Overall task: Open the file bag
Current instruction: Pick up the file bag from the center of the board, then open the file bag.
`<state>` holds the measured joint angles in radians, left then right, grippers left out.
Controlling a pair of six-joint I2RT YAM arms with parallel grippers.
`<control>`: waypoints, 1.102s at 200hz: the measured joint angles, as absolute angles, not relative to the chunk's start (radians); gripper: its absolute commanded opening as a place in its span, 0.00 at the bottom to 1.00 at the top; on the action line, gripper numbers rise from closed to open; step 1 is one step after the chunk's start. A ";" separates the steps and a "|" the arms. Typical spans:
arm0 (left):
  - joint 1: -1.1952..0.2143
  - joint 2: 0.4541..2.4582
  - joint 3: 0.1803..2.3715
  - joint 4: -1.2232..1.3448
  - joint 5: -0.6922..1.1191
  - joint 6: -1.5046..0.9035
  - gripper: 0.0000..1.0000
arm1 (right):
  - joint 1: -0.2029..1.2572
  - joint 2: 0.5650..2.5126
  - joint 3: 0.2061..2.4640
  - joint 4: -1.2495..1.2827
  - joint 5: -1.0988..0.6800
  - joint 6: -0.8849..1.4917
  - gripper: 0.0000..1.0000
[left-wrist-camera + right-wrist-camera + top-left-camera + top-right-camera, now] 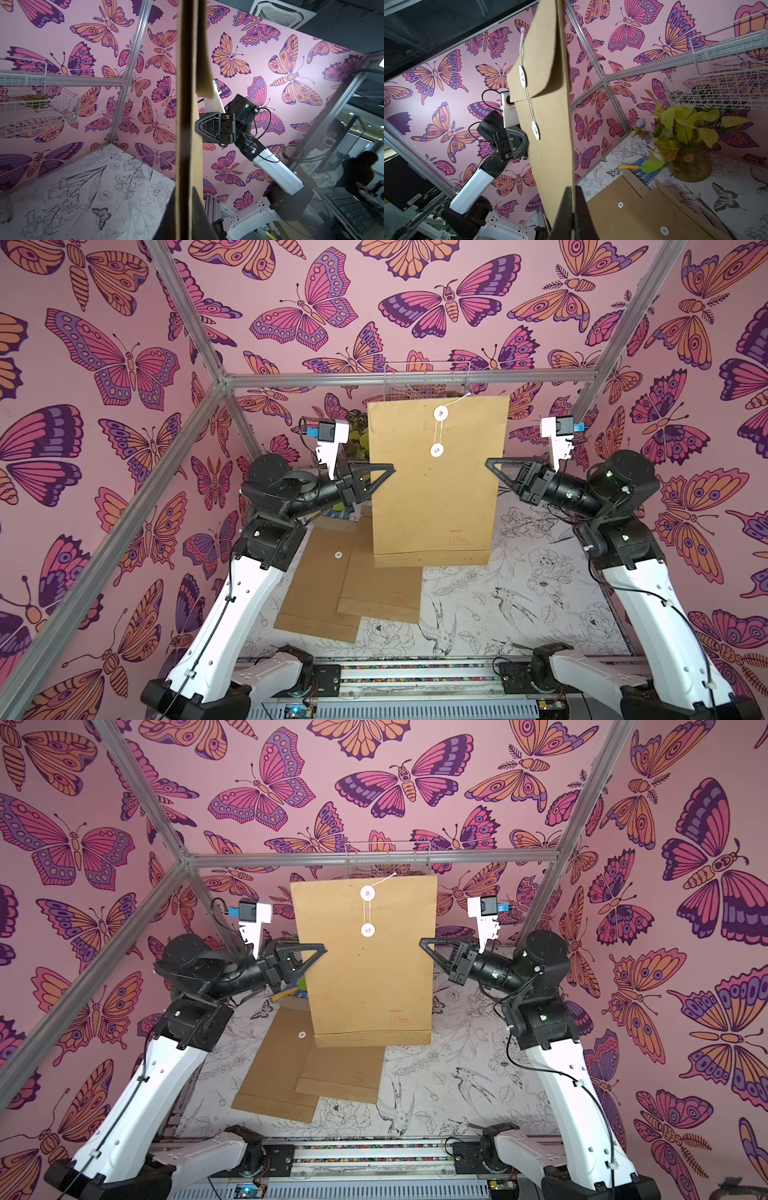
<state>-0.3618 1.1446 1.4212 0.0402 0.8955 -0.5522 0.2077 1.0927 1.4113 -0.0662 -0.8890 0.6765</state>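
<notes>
A robot lab booth: aluminium frame, butterfly-print walls, a person at a keyboard just outside.

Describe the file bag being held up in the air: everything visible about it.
The file bag is a brown kraft-paper envelope held upright in the air, flap end up. A white upper disc and lower disc are joined by white string, whose loose end trails toward a top corner. The flap looks closed. Small red print sits near the bottom, above a folded band. The left gripper and right gripper are shut on opposite side edges.
</notes>
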 measured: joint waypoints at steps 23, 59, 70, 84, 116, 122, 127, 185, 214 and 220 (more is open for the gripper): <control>-0.370 1.139 1.422 -0.012 0.861 -0.514 0.02 | 0.214 1.071 1.399 -0.112 -0.842 0.626 0.14; -0.378 1.135 1.458 -0.213 0.786 -0.401 0.02 | 0.213 0.965 1.369 -0.229 -0.618 0.493 0.44; -0.389 1.135 1.482 -0.289 0.752 -0.355 0.02 | 0.213 0.933 1.367 -0.266 -0.551 0.455 0.45; -0.413 1.135 1.512 -0.377 0.708 -0.291 0.02 | 0.213 0.903 1.367 -0.306 -0.484 0.408 0.45; -0.502 1.147 1.576 -0.572 0.595 -0.150 0.02 | 0.213 0.915 1.370 -0.380 -0.442 0.352 0.41; -0.522 1.152 1.587 -0.604 0.567 -0.126 0.02 | 0.213 0.931 1.373 -0.396 -0.442 0.351 0.40; -0.539 1.159 1.597 -0.630 0.543 -0.107 0.02 | 0.213 0.946 1.375 -0.408 -0.444 0.352 0.40; -0.749 1.258 1.695 -0.839 0.216 0.052 0.02 | 0.212 1.026 1.149 -0.197 -0.603 0.673 0.40; -0.824 1.311 1.729 -0.878 0.080 0.099 0.02 | 0.212 1.051 1.059 -0.051 -0.654 0.853 0.40; -0.838 1.320 1.734 -0.888 0.054 0.108 0.02 | 0.212 1.051 1.037 -0.016 -0.657 0.891 0.40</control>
<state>-0.8383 1.3205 1.7340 -0.8875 0.0536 0.1081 0.2119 1.0508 1.0367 -0.0158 -0.6571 0.8913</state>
